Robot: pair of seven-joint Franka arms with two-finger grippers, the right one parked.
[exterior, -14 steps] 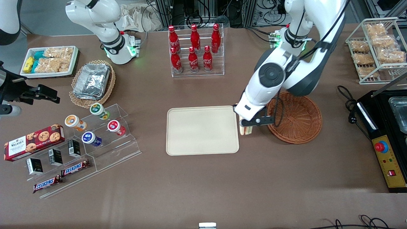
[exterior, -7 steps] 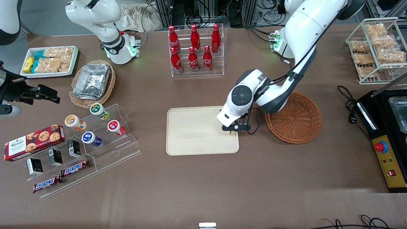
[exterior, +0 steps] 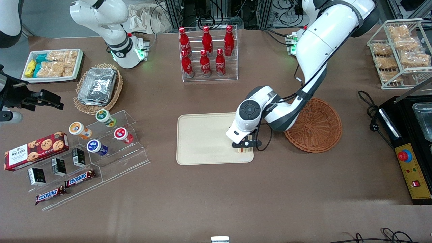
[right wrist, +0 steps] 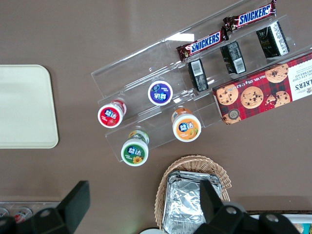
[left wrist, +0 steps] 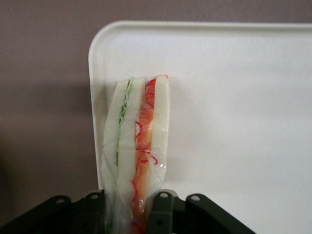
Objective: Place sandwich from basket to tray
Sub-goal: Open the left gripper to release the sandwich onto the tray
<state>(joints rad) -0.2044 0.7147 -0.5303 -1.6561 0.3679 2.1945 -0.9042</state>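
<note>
My left gripper (exterior: 245, 144) is shut on the sandwich (left wrist: 138, 141), a plastic-wrapped wedge of white bread with green and red-orange filling. It holds the sandwich low over the cream tray (exterior: 202, 138), at the tray's corner nearest the front camera and the basket. In the front view only the sandwich's lower edge (exterior: 243, 150) shows under the fingers. In the left wrist view the sandwich hangs over the tray's corner (left wrist: 234, 97), by its rim. The reddish-brown wicker basket (exterior: 315, 125) stands beside the tray, with nothing in it.
A clear rack of red bottles (exterior: 206, 54) stands farther from the camera than the tray. A stepped clear stand with cups and snack bars (exterior: 98, 141) lies toward the parked arm's end. A black appliance (exterior: 410, 141) sits past the basket.
My gripper carried the sandwich from the gap between basket and tray onto the tray's corner, moving toward the front camera and lower over the tray.
</note>
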